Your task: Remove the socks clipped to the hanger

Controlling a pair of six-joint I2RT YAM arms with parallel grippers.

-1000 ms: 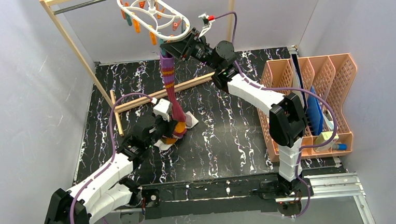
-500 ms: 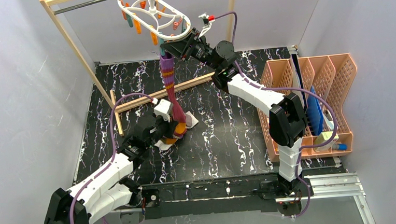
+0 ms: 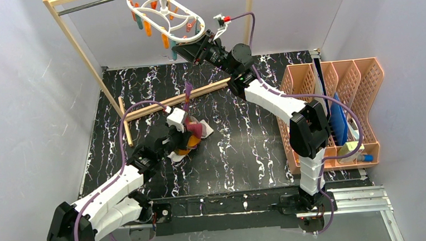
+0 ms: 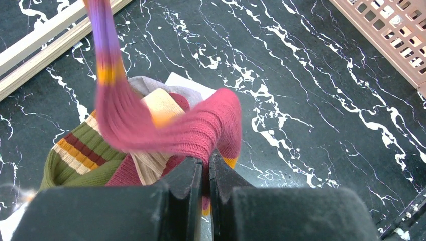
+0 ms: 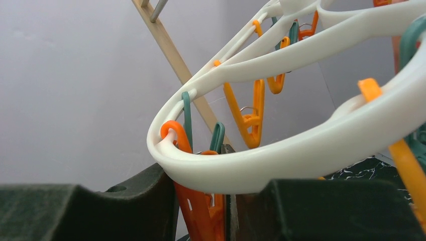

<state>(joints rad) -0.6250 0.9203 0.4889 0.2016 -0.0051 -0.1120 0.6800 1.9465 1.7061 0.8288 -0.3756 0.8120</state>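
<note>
The white oval hanger [image 3: 162,17] hangs from the wooden rack, its orange and teal pegs empty of socks. My right gripper [image 3: 187,50] is under its near end, shut on an orange peg [image 5: 201,211] below the white ring [image 5: 281,160]. My left gripper [image 3: 185,134] is low over the table, shut on the maroon, purple and orange striped sock [image 4: 201,130]. That sock is free of the hanger, its blurred upper end [image 3: 188,91] dropping. Under it lies a pile of socks [image 3: 184,144]: a green striped one [image 4: 75,155], a tan one [image 4: 161,108] and a white one [image 4: 145,85].
The wooden rack's post [image 3: 78,47] slants at the back left and its base slat [image 3: 159,104] lies across the black marbled table behind the pile. A peach organiser [image 3: 338,107] with blue items stands at the right edge. Grey walls enclose the table.
The striped sock, stretched before between the hanger's peg and my left gripper, has come off the peg and is falling toward the pile. Both arms have barely moved.
</note>
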